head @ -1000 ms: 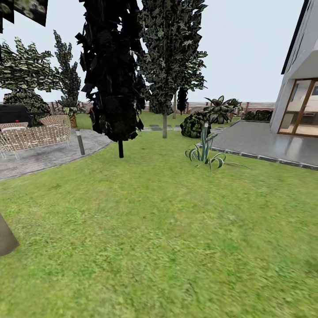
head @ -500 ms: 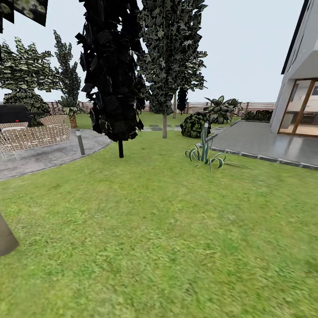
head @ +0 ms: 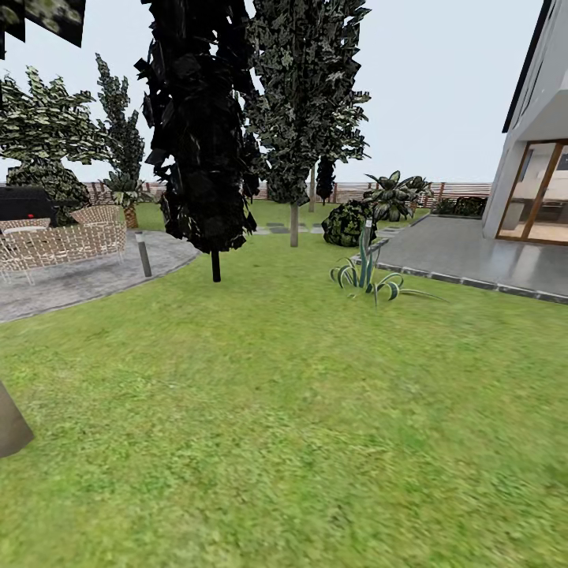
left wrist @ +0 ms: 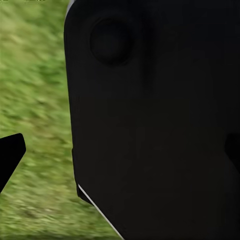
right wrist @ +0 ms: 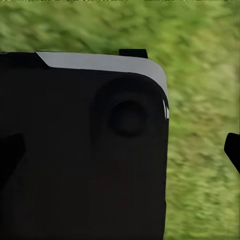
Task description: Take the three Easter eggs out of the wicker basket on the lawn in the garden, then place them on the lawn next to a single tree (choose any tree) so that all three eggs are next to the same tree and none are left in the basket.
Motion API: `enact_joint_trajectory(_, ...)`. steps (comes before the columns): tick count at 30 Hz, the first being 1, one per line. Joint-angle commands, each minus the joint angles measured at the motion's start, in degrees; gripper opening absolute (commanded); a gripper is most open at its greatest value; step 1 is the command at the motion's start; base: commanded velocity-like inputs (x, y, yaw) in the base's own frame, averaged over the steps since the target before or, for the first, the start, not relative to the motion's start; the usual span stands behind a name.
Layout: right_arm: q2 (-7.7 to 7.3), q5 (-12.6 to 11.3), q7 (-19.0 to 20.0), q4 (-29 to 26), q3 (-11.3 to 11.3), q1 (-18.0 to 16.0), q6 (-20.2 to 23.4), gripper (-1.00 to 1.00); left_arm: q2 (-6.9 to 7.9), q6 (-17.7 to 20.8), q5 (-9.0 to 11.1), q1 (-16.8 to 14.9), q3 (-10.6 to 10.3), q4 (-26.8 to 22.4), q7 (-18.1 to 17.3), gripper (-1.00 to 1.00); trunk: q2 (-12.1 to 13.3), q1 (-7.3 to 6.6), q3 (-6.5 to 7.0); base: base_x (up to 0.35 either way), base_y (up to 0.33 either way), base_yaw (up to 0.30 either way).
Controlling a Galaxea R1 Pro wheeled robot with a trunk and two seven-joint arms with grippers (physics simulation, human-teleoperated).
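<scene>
The lawn is seen spread across the foreground in the head view, w/ no break up to the paving. A near-black tree w/ a thin black trunk is set on the grass at centre-left. Just beyond it, to the right, a tree w/ a pale trunk and dark green foliage is seen. A pale trunk base is cut off at the left edge. Woven chairs are placed on grey paving at left; a white house is seen at right, a spiky plant between.

In both wrist views, blurred grass is partly covered by a large black robot part. Left hand & right hand: openness can't be told; nothing is seen held.
</scene>
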Motion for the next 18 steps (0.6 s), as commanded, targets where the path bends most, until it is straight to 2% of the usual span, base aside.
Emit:
enact_joint_trajectory(1, 0.01, -0.12, -0.11, 0.11, -0.02, -0.03, -1.54, 1.0, -0.12, -0.03, -0.03, 0.01, 0.01, -0.31, -0.05, 1.0, -0.02, 0.0, -0.04, 0.0, 0.0, 0.0)
enact_joint_trajectory(3, -0.14, -0.08, -0.18, 0.04, 0.03, -0.03, -3.56, 1.0, -0.16, -0.03, -0.08, 0.01, 0.01, -0.76, -0.06, 1.0, -0.02, 0.0, -0.04, 0.0, 0.0, 0.0)
enact_joint_trajectory(5, -0.6, 0.09, -0.28, -0.03, 0.11, -0.03, -8.52, 1.0, -0.19, -0.03, -0.12, 0.01, 0.01, -1.81, -0.07, 1.0, -0.02, 0.0, -0.04, 0.0, 0.0, 0.0)
enact_joint_trajectory(7, -1.15, 0.18, -0.31, -0.17, 0.13, -0.05, -11.63, 1.0, -0.3, -0.03, -0.09, 0.01, 0.01, -2.33, -0.12, 1.0, -0.02, 0.0, -0.04, 0.0, 0.0, 0.0)
enact_joint_trajectory(14, -1.56, 0.2, -0.33, -1.29, 0.14, -0.11, -13.09, 1.0, -0.65, -0.02, 0.04, 0.01, 0.06, -4.73, -0.27, 1.0, -0.02, 0.0, -0.04, 0.0, 0.0, 0.0)
enact_joint_trajectory(18, -1.52, 0.22, -0.3, -1.64, 0.14, -0.19, -13.17, 1.0, -1.64, -0.02, 0.04, 0.03, 0.13, -5.27, -0.33, 1.0, -0.02, 0.0, -0.04, 0.0, 0.0, 0.0)
